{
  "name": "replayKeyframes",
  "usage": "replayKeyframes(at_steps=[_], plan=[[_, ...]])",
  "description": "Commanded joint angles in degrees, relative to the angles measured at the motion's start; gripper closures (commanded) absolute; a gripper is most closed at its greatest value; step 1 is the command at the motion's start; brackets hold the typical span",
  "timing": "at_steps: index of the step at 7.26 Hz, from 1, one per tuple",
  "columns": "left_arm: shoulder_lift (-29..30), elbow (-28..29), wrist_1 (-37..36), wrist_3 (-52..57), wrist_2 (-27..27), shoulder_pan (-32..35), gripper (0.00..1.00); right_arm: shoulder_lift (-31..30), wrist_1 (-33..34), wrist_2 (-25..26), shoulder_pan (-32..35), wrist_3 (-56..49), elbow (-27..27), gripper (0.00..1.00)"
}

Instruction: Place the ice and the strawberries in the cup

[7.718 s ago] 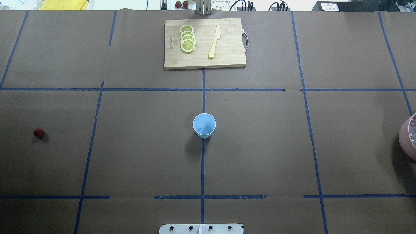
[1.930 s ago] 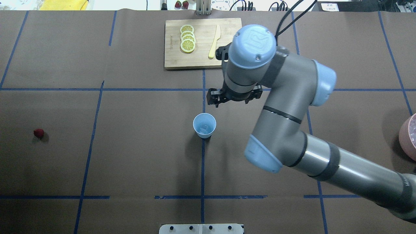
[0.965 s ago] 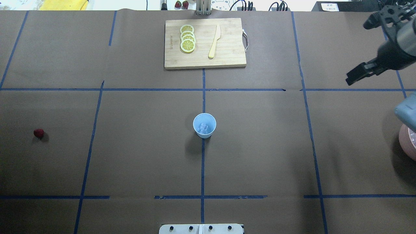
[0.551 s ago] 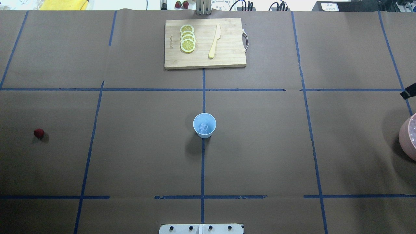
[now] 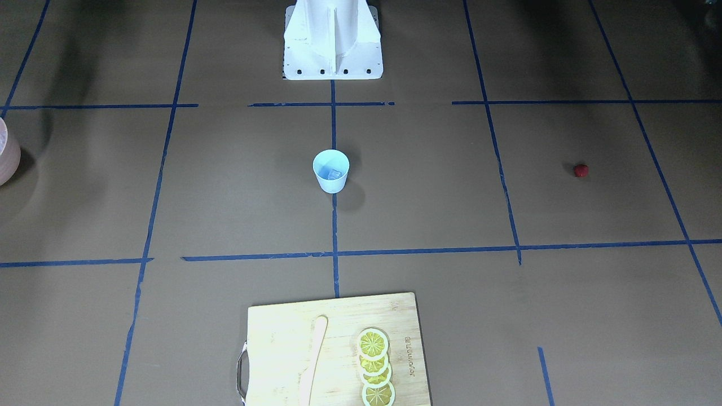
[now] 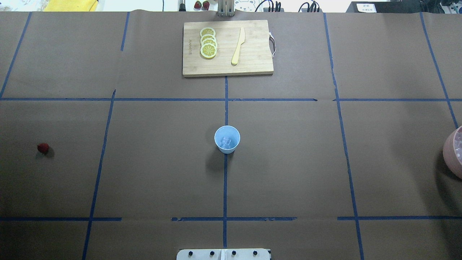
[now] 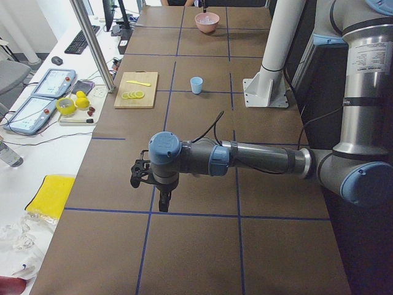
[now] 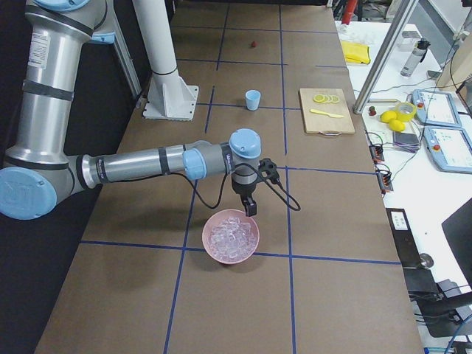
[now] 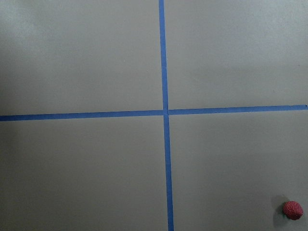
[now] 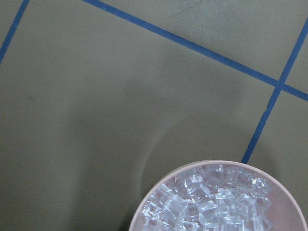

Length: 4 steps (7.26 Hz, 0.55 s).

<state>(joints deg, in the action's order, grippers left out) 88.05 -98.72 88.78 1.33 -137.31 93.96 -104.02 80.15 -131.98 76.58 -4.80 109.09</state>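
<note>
Far left of the overhead view, the strawberry (image 6: 43,147) sits alone on the bench (image 6: 144,173), so I reckon berry pickup is next. My left claw (image 7: 163,204) needs sliding over it, since the berry's only in its wrist cam's lower-right corner. Open or closed, I can't tell. Centre: cup (image 6: 227,139) with ice (image 6: 226,142) inside. Far right, the right claw (image 8: 251,208) hangs by the pink bowl (image 8: 230,259); can't tell its state either.

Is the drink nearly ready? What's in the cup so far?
About halfway. Done: ice lies in the cup. In hand: the right gripper hangs by the pink bowl that holds the rest, maybe for another piece, and the left gripper hangs over the table near the strawberry. Left: the strawberry lies on the table, far from the cup, and must go in.
</note>
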Motion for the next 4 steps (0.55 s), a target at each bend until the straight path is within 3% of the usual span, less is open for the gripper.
replayKeyframes(at_steps=[1, 3, 4], plan=[[-0.60, -1.30, -0.01, -0.01, -0.06, 0.00, 0.00, -1.10, -9.82, 0.93, 0.06, -0.12, -7.81, 0.01], [-0.60, -1.30, -0.10, -0.01, -0.06, 0.00, 0.00, -1.88, -10.37, 0.94, 0.06, -0.12, -9.24, 0.01], [-0.60, -1.39, -0.10, -0.10, -0.15, 0.00, 0.00, -1.89, -10.46, 1.02, 0.06, -0.12, -9.94, 0.12]])
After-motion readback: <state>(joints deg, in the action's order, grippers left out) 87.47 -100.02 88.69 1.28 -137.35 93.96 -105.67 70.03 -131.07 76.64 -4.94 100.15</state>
